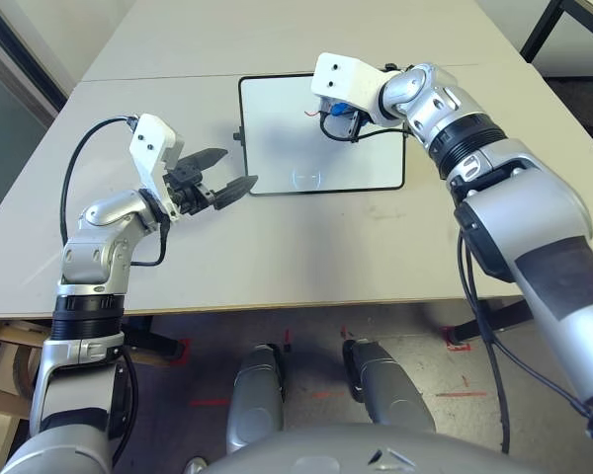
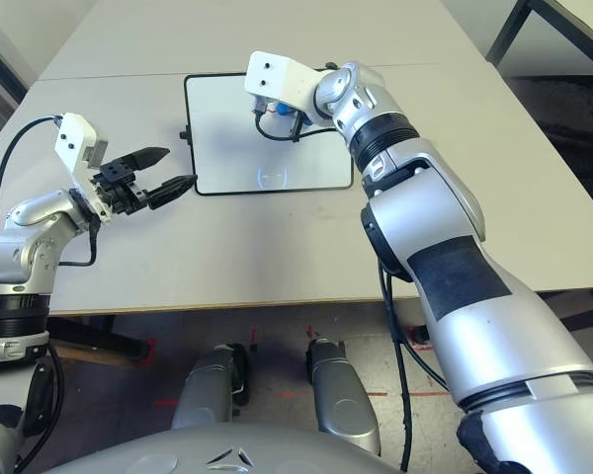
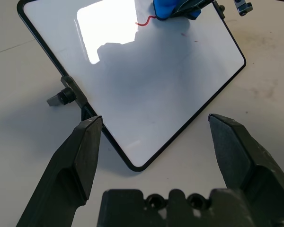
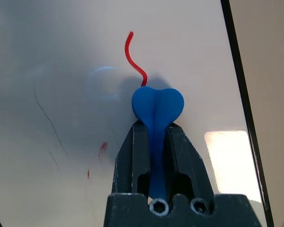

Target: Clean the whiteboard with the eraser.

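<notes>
The whiteboard (image 1: 296,158) lies flat on the beige table, black-framed, with a knob on its left side. My right gripper (image 4: 156,128) is shut on the blue eraser (image 4: 157,106), whose rounded end rests on the board's far right part. A short red squiggle (image 4: 135,59) runs from the eraser's tip, and faint red specks lie nearby. From the head, the eraser (image 1: 340,110) shows under the right wrist. My left gripper (image 1: 235,170) is open with nothing in it, hovering beside the board's near-left corner (image 3: 135,163).
A seam (image 1: 158,77) crosses the table just behind the board. The table's front edge (image 1: 277,308) runs close to my body. A black cable (image 1: 74,168) loops off the left forearm. Dark furniture legs (image 1: 544,30) stand at the far right.
</notes>
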`<state>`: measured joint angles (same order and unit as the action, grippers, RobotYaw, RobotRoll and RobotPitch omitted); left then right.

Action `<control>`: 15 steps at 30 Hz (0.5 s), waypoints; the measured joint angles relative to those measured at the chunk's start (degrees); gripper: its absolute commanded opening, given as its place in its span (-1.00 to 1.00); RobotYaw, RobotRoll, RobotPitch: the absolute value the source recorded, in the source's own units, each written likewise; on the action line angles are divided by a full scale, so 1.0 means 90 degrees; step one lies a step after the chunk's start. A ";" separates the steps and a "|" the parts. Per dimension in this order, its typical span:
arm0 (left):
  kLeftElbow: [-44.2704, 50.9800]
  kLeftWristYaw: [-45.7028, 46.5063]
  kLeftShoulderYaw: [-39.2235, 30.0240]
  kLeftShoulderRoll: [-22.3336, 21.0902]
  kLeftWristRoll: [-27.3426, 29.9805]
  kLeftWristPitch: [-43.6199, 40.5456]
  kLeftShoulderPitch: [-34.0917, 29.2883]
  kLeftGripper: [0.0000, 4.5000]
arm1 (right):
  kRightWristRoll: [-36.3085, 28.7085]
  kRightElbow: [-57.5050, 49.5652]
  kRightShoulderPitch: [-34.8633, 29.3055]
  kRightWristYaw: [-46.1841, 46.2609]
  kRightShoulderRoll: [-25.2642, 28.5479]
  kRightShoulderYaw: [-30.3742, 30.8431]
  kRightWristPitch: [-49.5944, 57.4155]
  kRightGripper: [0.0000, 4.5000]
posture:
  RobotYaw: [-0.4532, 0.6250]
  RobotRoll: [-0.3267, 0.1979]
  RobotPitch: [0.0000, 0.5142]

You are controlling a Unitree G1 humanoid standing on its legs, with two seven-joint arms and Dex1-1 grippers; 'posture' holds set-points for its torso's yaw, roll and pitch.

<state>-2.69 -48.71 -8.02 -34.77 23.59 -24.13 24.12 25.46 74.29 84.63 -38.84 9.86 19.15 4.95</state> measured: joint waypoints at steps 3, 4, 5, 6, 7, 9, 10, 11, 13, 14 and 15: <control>0.0058 0.0045 -0.0041 -0.0006 0.0011 -0.0016 -0.0043 1.00 | 0.0001 0.0005 0.0014 0.0028 -0.0091 0.0000 -0.0001 -0.91 | -0.25 0.25 -0.38; 0.0095 0.0054 -0.0060 -0.0021 0.0014 -0.0024 -0.0072 1.00 | 0.0002 0.0006 0.0015 0.0056 -0.0120 0.0001 -0.0002 -0.91 | -0.25 0.25 -0.38; 0.0133 0.0061 -0.0078 -0.0030 0.0019 -0.0035 -0.0101 1.00 | 0.0002 0.0008 0.0018 0.0080 -0.0149 0.0001 -0.0002 -0.91 | -0.24 0.25 -0.38; 0.0182 0.0068 -0.0103 -0.0030 0.0028 -0.0051 -0.0132 1.00 | 0.0002 0.0010 0.0021 0.0109 -0.0185 0.0001 -0.0004 -0.91 | -0.24 0.25 -0.38; 0.0201 0.0074 -0.0108 -0.0031 0.0042 -0.0065 -0.0144 1.00 | 0.0002 0.0013 0.0023 0.0125 -0.0211 0.0001 -0.0005 -0.91 | -0.23 0.25 -0.37; 0.0233 0.0094 -0.0113 -0.0033 0.0070 -0.0088 -0.0188 1.00 | 0.0003 0.0030 0.0030 0.0175 -0.0276 0.0001 -0.0007 -0.91 | -0.23 0.25 -0.37; 0.0238 0.0108 -0.0114 -0.0033 0.0083 -0.0100 -0.0216 1.00 | 0.0004 0.0035 0.0033 0.0207 -0.0314 0.0001 -0.0007 -0.91 | -0.22 0.25 -0.37; 0.0238 0.0124 -0.0114 -0.0033 0.0088 -0.0114 -0.0226 1.00 | 0.0004 0.0037 0.0036 0.0228 -0.0340 0.0001 -0.0007 -0.91 | -0.21 0.25 -0.37; 0.0255 0.0149 -0.0117 -0.0038 0.0100 -0.0125 -0.0236 1.00 | 0.0004 0.0045 0.0047 0.0265 -0.0390 0.0001 -0.0007 -0.91 | -0.21 0.25 -0.37; 0.0284 0.0158 -0.0123 -0.0043 0.0103 -0.0129 -0.0251 1.00 | 0.0004 0.0049 0.0052 0.0300 -0.0437 0.0001 -0.0007 -0.91 | -0.20 0.25 -0.37; 0.0302 0.0164 -0.0124 -0.0045 0.0108 -0.0130 -0.0256 1.00 | 0.0004 0.0049 0.0054 0.0322 -0.0468 0.0001 -0.0008 -0.91 | -0.20 0.25 -0.37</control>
<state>0.03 -47.24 -9.14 -35.17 24.56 -25.30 21.82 25.50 74.73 85.12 -35.94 5.65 19.16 4.88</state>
